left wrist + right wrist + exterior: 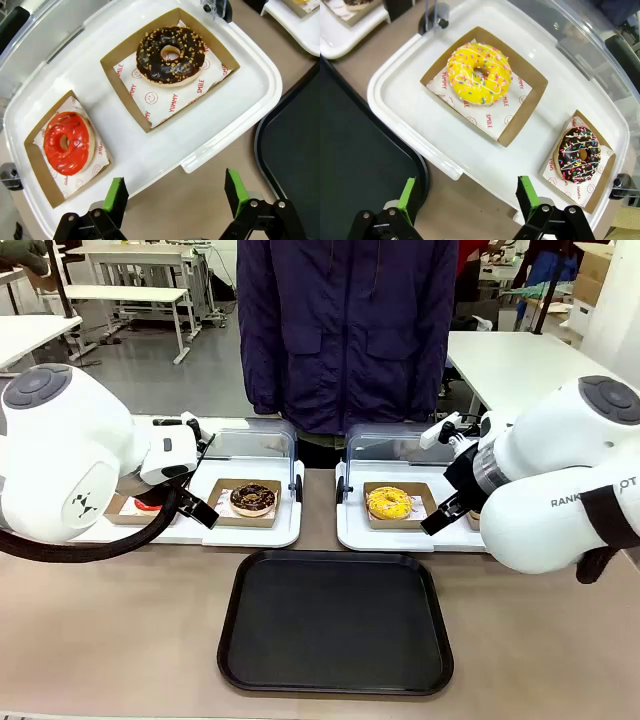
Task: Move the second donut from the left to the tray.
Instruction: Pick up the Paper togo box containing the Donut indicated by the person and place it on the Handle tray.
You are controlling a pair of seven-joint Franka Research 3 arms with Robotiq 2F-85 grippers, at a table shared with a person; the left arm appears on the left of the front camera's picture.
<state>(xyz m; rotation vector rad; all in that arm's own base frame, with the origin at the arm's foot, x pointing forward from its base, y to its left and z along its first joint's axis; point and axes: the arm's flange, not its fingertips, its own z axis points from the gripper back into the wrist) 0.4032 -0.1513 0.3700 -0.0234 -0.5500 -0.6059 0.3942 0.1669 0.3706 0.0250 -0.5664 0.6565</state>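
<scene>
Upper middle of the left wrist frame: dark chocolate glaze flecked with pale sprinkles on the ring donut (pixel 150 60), in a square brown cardboard tray (pixel 122 52) lined with white paper (pixel 170 102) printed red. Lower left: glossy red-glazed donut (pixel 80 145). Right wrist frame, upper centre: yellow-glazed donut (pixel 495 82), white stripes, multicoloured sprinkles. Front frame, bottom centre: plain black rectangular tray (pixel 335 625).

White arms (pixel 60 470) with grey joint caps (pixel 36 383) carry a black left end effector (pixel 175 186) and right end effector (pixel 466 184) (green pads (pixel 116 197)).
</scene>
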